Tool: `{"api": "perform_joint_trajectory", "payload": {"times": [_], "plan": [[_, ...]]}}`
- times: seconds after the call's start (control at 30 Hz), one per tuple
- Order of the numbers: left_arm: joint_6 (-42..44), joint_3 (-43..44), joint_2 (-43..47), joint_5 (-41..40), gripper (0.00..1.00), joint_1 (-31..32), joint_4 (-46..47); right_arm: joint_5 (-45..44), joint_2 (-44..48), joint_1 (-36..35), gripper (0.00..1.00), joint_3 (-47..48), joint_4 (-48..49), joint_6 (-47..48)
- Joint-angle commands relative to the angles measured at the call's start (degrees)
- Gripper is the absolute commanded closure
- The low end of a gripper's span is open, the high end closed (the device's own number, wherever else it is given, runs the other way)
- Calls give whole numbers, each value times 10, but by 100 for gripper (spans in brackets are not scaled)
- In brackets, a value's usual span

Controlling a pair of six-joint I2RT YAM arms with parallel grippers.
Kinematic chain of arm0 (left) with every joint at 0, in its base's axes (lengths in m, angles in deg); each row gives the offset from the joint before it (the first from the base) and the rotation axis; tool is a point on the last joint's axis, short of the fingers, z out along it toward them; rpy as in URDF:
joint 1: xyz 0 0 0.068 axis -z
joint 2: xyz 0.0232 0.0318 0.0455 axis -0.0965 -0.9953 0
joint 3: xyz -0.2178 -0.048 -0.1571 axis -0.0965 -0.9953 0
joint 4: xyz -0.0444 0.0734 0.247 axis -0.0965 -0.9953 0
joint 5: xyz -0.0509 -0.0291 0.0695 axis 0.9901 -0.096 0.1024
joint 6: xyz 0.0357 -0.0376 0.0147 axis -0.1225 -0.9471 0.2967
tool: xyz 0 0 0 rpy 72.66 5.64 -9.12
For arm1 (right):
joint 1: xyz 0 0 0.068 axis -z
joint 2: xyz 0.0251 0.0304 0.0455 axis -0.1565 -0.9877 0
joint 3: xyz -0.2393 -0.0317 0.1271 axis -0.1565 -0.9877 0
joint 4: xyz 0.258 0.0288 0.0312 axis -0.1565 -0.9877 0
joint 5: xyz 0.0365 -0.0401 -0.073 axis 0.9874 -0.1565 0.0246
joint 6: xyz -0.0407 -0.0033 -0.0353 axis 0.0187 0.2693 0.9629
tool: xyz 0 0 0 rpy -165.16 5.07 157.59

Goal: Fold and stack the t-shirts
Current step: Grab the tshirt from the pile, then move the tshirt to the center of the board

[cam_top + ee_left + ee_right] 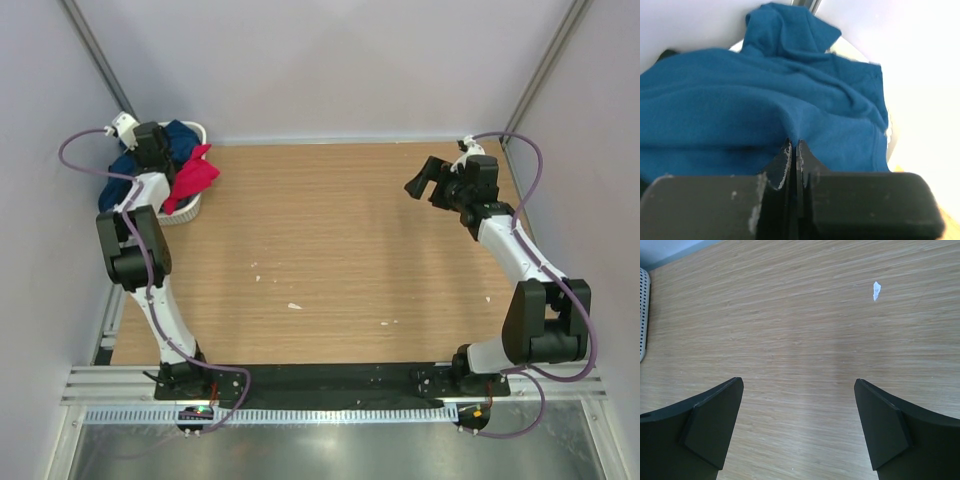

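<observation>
The left fingers (pixel 788 152), slightly farther away, pinch a fold of the blue t-shirt (pixel 740 100) lying in the basket (pixel 190 212) at the counter's (pixel 340 250) far-left corner, while the right fingers (pixel 710 425) hover wide apart, empty, near the far-right corner.

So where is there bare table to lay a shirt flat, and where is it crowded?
Nearly the whole table is bare, from the white basket at far left across to the open right end effector, save a few white scraps. Crowded at the basket: blue t-shirt, pink t-shirt, left end effector pinching the blue one.
</observation>
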Motion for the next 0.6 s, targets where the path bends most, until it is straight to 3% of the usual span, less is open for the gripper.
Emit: {"api": "perform_joint_trajectory", "payload": {"times": [0.0,0.33,0.43,0.47,0.53,0.57], "plan": [[-16,-35,88,0,100,16,5,-19,28,-3,0,13,-1,9],[67,-33,267,-3,100,103,-34,-51,120,-3,0,-8,-43,0],[79,40,288,77,100,143,-116,-133,143,-3,0,-12,-84,-9],[75,70,281,113,100,163,-144,-213,144,-4,0,-11,-99,-12],[77,136,273,141,100,194,-219,-280,139,-1,0,1,-159,-23],[99,186,269,140,100,239,-236,-310,134,-1,0,9,-178,-23]]}}
